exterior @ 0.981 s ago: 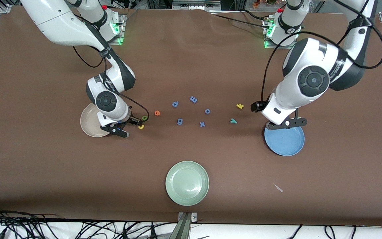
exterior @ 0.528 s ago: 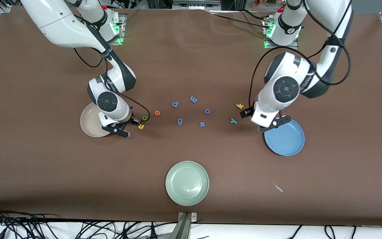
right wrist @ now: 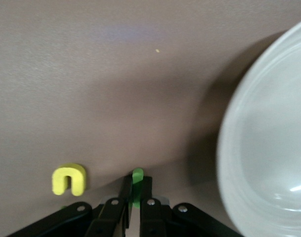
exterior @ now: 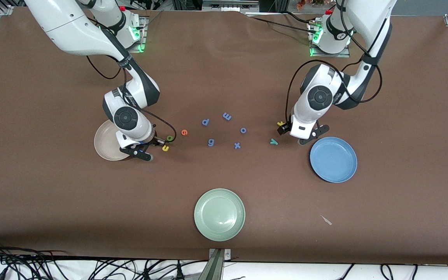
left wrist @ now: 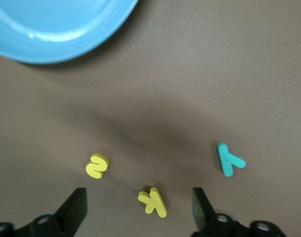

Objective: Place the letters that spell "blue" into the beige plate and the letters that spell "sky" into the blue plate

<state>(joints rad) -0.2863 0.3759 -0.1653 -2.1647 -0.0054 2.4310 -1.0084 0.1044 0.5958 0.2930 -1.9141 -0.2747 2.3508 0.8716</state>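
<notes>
Right wrist view shows my right fingers [right wrist: 134, 193] pinched shut on the green l [right wrist: 137, 183], a thin straight bar of matte foam standing between the black pads; the yellow u [right wrist: 68, 179], a chunky arch with rounded corners, lies flat on the counter [right wrist: 140, 74] just beside it; the beige plate [right wrist: 269, 148], smooth and glossy with a shallow curved rim, sits close by. From the front view that gripper is low at the plate's edge toward the middle of the counter, with the green b [exterior: 169, 138] and the orange e [exterior: 184, 132] lying past the u toward the left arm's end.

My left fingers [left wrist: 138, 207] stand wide apart and hold nothing; the yellow k [left wrist: 152, 201], an angular foam cut-out, lies on the counter between them; the yellow s [left wrist: 97, 165], small and curvy, and the teal y [left wrist: 228, 159], a forked shape, lie near it on either side, all three apart from one another. The blue plate [exterior: 333, 159], round, shallow and shiny, rests empty near that gripper, nearer the front camera than these letters.

Five periwinkle letters [exterior: 227, 116] are scattered flat mid-counter; the pale green plate [exterior: 219, 214], same round shallow form, sits nearest the front camera; the counter is a dull brown, faintly grained sheet.
</notes>
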